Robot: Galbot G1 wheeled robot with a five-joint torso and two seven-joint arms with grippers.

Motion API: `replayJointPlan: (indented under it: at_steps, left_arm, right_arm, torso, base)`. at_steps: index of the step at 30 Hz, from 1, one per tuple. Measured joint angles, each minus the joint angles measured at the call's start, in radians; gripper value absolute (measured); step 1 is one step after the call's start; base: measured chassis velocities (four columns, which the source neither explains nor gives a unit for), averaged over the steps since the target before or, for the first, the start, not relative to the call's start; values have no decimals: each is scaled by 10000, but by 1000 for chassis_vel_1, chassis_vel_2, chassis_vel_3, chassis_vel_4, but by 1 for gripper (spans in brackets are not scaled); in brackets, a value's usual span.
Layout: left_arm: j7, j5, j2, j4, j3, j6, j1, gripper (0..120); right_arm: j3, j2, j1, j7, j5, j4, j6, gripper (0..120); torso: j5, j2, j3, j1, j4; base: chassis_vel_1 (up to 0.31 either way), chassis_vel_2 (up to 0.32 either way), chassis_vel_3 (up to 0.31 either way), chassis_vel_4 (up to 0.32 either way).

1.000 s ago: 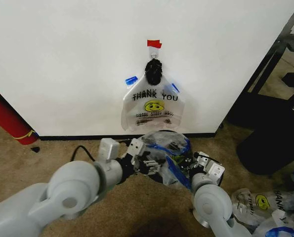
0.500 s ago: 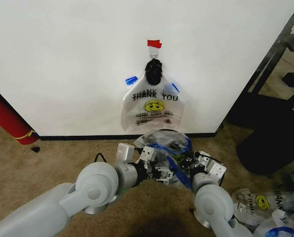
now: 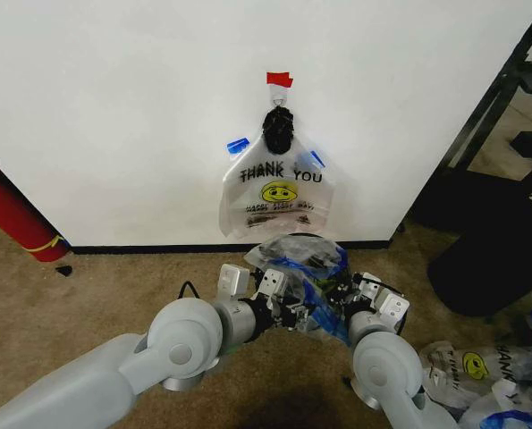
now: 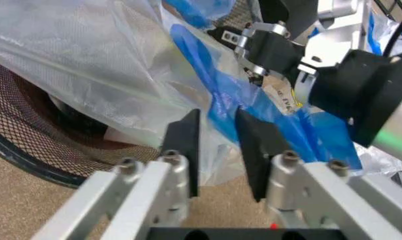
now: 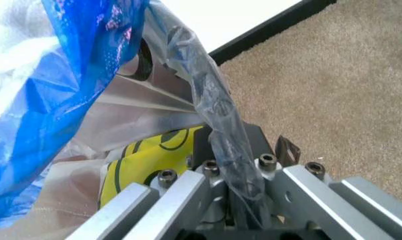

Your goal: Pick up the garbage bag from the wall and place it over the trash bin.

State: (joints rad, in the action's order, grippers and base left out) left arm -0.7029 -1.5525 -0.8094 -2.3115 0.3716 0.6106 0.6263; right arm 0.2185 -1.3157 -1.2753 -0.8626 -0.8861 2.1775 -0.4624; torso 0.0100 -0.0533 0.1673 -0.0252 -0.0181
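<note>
A garbage bag (image 3: 303,261) with blue tape lies crumpled over the black mesh trash bin (image 3: 294,238) at the foot of the wall (image 3: 140,116). My right gripper (image 3: 342,299) is shut on a twisted strand of that garbage bag (image 5: 218,115) at the bin's near right side. My left gripper (image 3: 292,313) reaches in from the left, close to the right one. Its black fingers (image 4: 184,145) stand a little apart, with a blue-taped fold of the bag (image 4: 218,110) in the gap. The bin's mesh (image 4: 27,110) shows beneath the plastic.
Another "THANK YOU" bag (image 3: 279,189) hangs on the wall under a red tape patch (image 3: 279,79). A red cylinder (image 3: 11,214) leans at the left. Black furniture (image 3: 489,241) stands at the right, and several bags (image 3: 471,366) lie on the carpet at the lower right.
My left arm has swung right along the bin's near side, bringing its gripper up against the bag and close to the right gripper. The right gripper has stayed put.
</note>
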Motion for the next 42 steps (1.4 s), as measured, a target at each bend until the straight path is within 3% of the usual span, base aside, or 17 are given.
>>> replayJointPlan:
  at_steps: [5, 15, 19, 23, 31, 42]
  left_arm:
    - [-7, 104, 128, -178, -105, -40, 171, 0]
    - [19, 271, 420, -475, -646, -4, 784, 0]
    - [80, 304, 742, -809, -1684, 15, 1821, 0]
    - [232, 539, 823, -830, -2175, 30, 2559, 0]
    - [393, 965, 651, -218, -2581, 80, 3186, 0]
    - [577, 1975, -466, 1792, -1809, 12, 2848, 0]
  right_arm:
    - [-9, -29, 43, -55, -35, -45, 11, 0]
    - [243, -99, 256, -279, -500, -107, 27, 0]
    - [791, -71, 542, -660, -1659, -107, 43, 0]
    - [1131, 26, 616, -834, -2392, 19, 40, 0]
    - [1452, 282, 545, -901, -3130, 370, 1, 0]
    - [1809, 583, -145, -785, -4009, 1323, -396, 0]
  torso:
    - [0, 0, 0, 0, 0]
    - [1, 0, 0, 0, 0]
    - [-1, 0, 0, 0, 1]
    - [-1, 0, 0, 0, 2]
    - [-1, 0, 0, 0, 0]
    - [-1, 0, 0, 0, -1]
  base:
    - [0, 0, 0, 0]
    - [0, 0, 0, 0]
    - [0, 0, 0, 0]
    - [0, 0, 0, 0]
    - [0, 0, 0, 0]
    - [0, 0, 0, 0]
